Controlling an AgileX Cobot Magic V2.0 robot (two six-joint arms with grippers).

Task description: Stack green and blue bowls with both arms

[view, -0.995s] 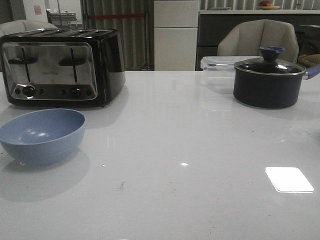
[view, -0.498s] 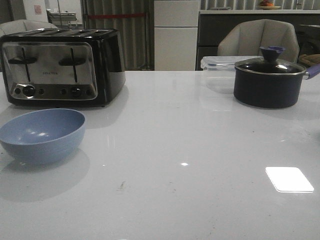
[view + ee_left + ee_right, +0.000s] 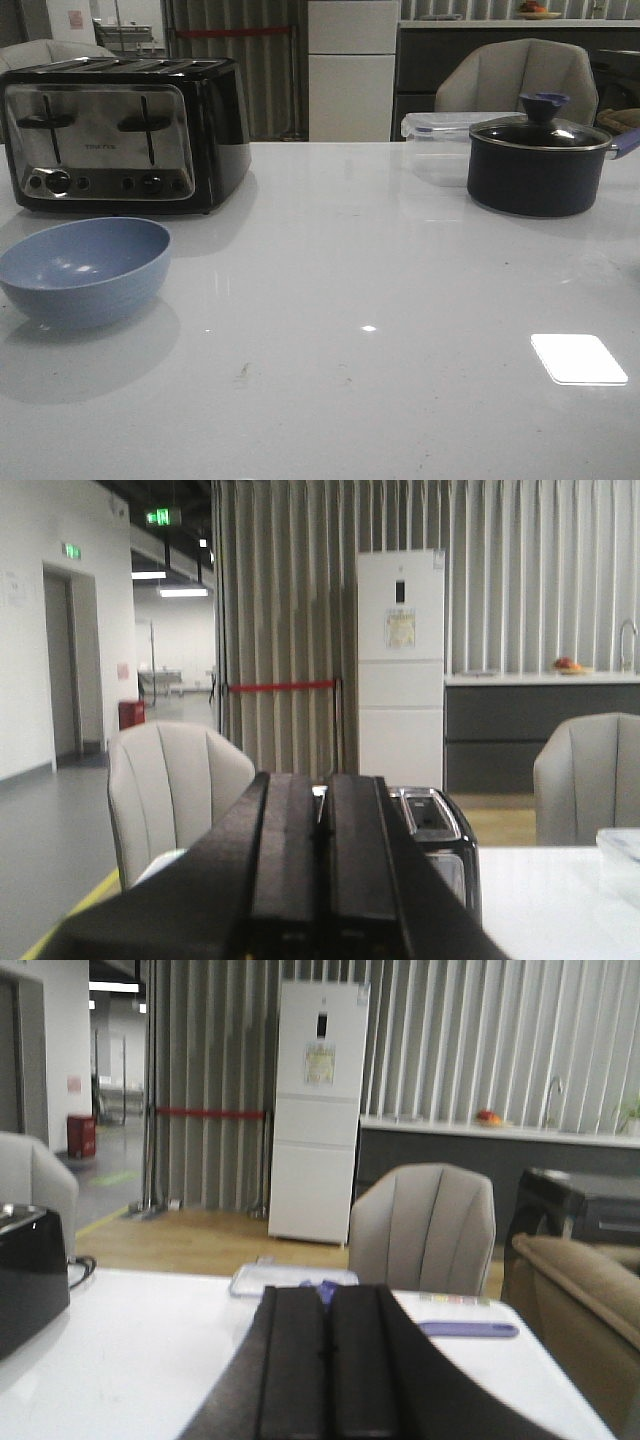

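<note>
The dusty blue bowl (image 3: pixel 88 268) sits upright and empty on the white table at the front left, just in front of the toaster. The green bowl is out of view. Neither arm shows in the front view. In the left wrist view my left gripper (image 3: pixel 322 780) is shut on nothing, its two black fingers pressed together and held level, pointing toward the toaster (image 3: pixel 432 825). In the right wrist view my right gripper (image 3: pixel 326 1295) is shut and empty too, pointing toward the dark pot's lid knob.
A black and chrome toaster (image 3: pixel 120 133) stands at the back left. A dark blue lidded pot (image 3: pixel 540 160) stands at the back right with a clear plastic box (image 3: pixel 435 135) beside it. A white patch of light (image 3: pixel 578 358) lies on the table at the front right.
</note>
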